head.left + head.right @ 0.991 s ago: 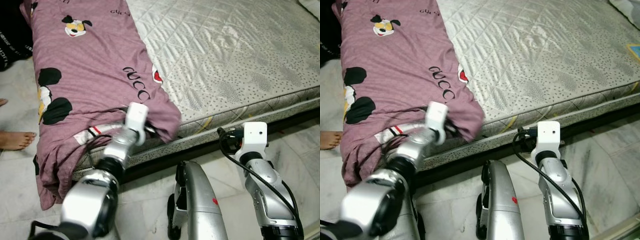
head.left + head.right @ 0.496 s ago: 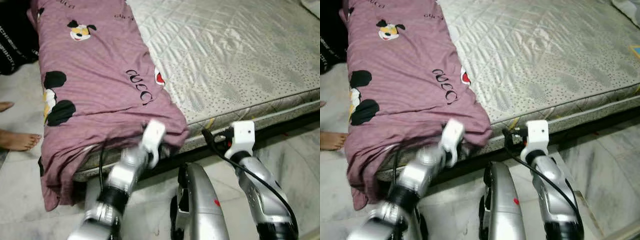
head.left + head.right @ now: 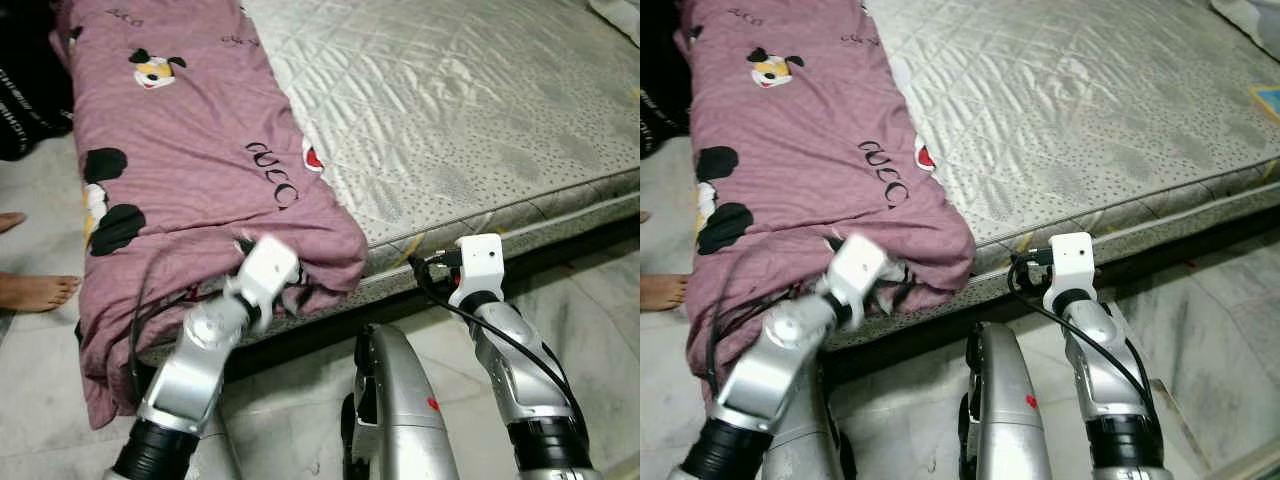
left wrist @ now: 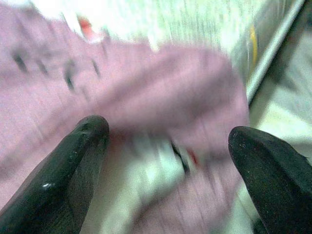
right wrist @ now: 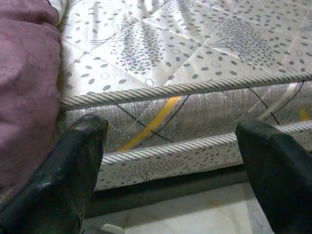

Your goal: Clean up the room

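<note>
Purple blanket (image 3: 190, 170), soft printed cotton, lies bunched along the mattress (image 3: 470, 110) edge, one end drooping floorward; left hand (image 4: 165, 161) spread wide at its folded corner, holding nothing; right hand (image 5: 170, 161) likewise open, empty, facing the quilted, corded mattress side. Risk: limp folds slipping the fingers, dragging the blanket off.

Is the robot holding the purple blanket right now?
No. The left gripper is open at the folded end of the purple blanket, not gripping it. The right gripper is open too, facing the mattress edge.
</note>
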Robot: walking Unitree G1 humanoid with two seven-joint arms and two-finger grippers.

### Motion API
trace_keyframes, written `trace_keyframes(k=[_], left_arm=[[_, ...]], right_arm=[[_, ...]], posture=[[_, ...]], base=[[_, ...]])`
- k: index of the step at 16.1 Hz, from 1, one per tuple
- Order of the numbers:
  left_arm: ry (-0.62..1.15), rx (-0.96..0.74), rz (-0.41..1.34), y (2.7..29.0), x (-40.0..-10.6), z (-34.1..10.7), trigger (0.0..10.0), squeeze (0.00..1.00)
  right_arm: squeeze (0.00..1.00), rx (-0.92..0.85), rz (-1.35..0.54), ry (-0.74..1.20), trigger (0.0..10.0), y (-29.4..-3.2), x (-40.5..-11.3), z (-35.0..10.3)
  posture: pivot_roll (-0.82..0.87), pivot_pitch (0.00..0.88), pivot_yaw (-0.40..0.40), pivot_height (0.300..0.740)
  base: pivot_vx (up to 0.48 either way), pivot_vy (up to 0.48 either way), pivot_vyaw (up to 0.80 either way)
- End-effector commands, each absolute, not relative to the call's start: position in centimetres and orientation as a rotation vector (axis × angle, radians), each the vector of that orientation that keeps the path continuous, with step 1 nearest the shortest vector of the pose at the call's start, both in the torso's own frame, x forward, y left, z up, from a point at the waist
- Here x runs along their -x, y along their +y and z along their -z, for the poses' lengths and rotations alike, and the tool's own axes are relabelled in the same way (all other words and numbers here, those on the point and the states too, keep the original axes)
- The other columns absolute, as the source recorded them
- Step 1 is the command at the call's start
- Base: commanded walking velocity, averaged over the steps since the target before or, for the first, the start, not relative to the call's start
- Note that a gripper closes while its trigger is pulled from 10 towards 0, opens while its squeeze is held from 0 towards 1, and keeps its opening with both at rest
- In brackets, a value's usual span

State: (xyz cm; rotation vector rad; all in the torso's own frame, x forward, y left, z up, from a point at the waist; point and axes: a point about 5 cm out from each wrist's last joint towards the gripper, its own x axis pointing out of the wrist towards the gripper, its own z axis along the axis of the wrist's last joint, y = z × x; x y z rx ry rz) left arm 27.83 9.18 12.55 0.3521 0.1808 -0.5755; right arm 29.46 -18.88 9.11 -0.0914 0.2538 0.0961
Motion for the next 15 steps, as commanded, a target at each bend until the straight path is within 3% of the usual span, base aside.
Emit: trace_keyframes(k=[1, 4, 7, 8, 10, 12, 15], left_arm=[[0.103, -0.358, 0.591, 8.5, -28.0, -14.1, 10.0, 0.0], [-0.028, -0.428, 0.616, 8.0, -29.1, -16.8, 10.0, 0.0], [-0.06, -0.373, 0.452, 10.3, -31.6, -17.5, 10.0, 0.0], [0.045, -0.319, 0.338, 12.3, -34.0, -15.6, 10.0, 0.0], [0.193, -0.265, 0.195, 14.9, -36.3, -12.8, 10.0, 0.0], [0.29, -0.248, 0.132, 15.9, -36.8, -10.8, 10.0, 0.0], [0.511, -0.293, 0.279, 14.4, -35.3, -6.6, 10.0, 0.0]], right_arm=[[0.0, 0.097, -0.075, 0.249, 10.0, -19.1, -29.5, -9.1], [0.0, 0.096, -0.071, 0.233, 10.0, -18.9, -29.9, -9.2], [0.0, 0.093, -0.05, 0.215, 10.0, -19.1, -30.1, -9.4], [0.0, 0.084, -0.054, 0.208, 10.0, -19.0, -30.1, -9.4], [0.0, 0.081, -0.064, 0.202, 10.0, -18.7, -29.8, -9.6], [0.0, 0.084, -0.067, 0.206, 10.0, -19.0, -29.4, -9.6], [0.0, 0.093, -0.059, 0.215, 10.0, -19.6, -28.8, -9.5]], posture=[[0.0, 0.104, -0.032, 0.519], [-0.01, 0.097, -0.032, 0.519], [-0.02, 0.09, -0.03, 0.519], [-0.03, 0.091, -0.03, 0.519], [-0.07, 0.107, -0.037, 0.519], [-0.09, 0.114, -0.038, 0.519], [-0.1, 0.117, -0.041, 0.519]], base=[[0.0, 0.0, 0.0], [0.0, 0.0, 0.0], [0.0, 0.0, 0.0], [0.0, 0.0, 0.0], [0.0, 0.0, 0.0], [0.0, 0.0, 0.0], [0.0, 0.0, 0.0]])
